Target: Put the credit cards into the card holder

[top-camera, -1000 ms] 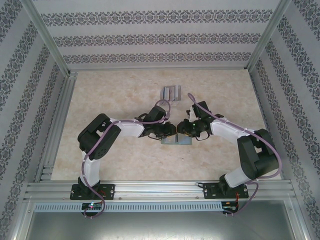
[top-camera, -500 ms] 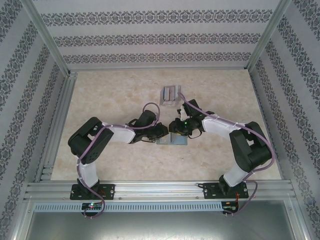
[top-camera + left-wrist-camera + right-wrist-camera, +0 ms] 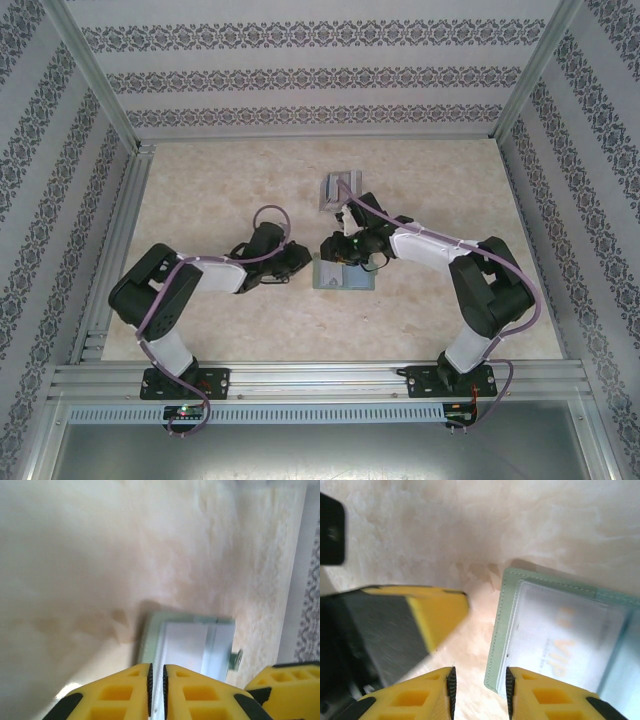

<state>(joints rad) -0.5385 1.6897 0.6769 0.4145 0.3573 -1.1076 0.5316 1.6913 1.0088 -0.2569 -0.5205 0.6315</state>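
Now left pincer (image 3: pixel 156 680), closed and empty, sits withdrawn from card holder (image 3: pixel 345 279); right pincer (image 3: pixel 479 685) open beside it; one credit card loaded, the others beyond, unloaded.

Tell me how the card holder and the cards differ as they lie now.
The holder is grey-green; the cards look silvery. The holder lies nearer the front of the table; all but one of the cards sit farther back, apart from it. The holder is a flat panel with a clear window, seen in the right wrist view; those cards form a small stacked block. Both rest on the table.
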